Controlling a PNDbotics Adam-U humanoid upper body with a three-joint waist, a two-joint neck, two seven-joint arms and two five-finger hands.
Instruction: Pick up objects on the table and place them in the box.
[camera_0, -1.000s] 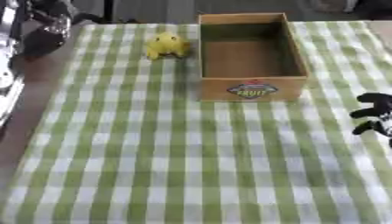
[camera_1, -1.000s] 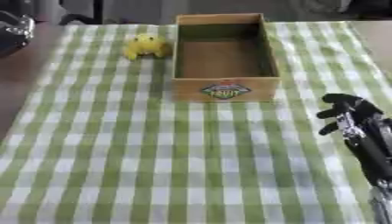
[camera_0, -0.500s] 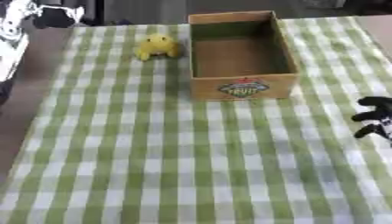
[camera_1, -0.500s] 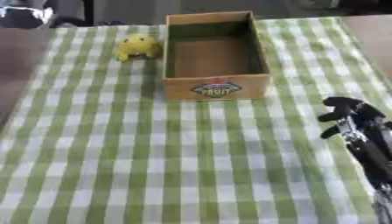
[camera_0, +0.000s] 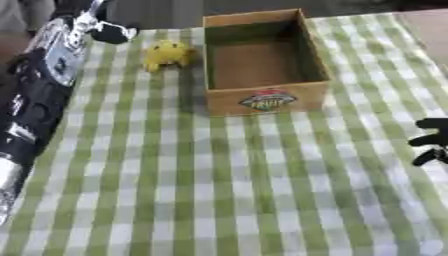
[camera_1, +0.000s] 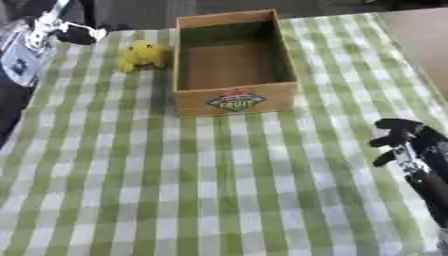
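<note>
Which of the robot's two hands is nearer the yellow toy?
The left hand, up at the far left beside the yellow toy; the right hand sits far off by the right edge.

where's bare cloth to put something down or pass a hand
Widest free patch: the checked cloth in front of the box, between the left arm and the right hand. It is crowded at the far left corner, where the left hand nears the yellow toy beside the box.

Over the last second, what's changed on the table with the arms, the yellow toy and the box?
The left arm has swung in along the left edge, its left hand now reaching up near the yellow toy but not touching it. Nothing was taken hold of or let go. The toy still sits left of the empty box, and the right hand stays idle at the right edge. The camera shifted a little.
</note>
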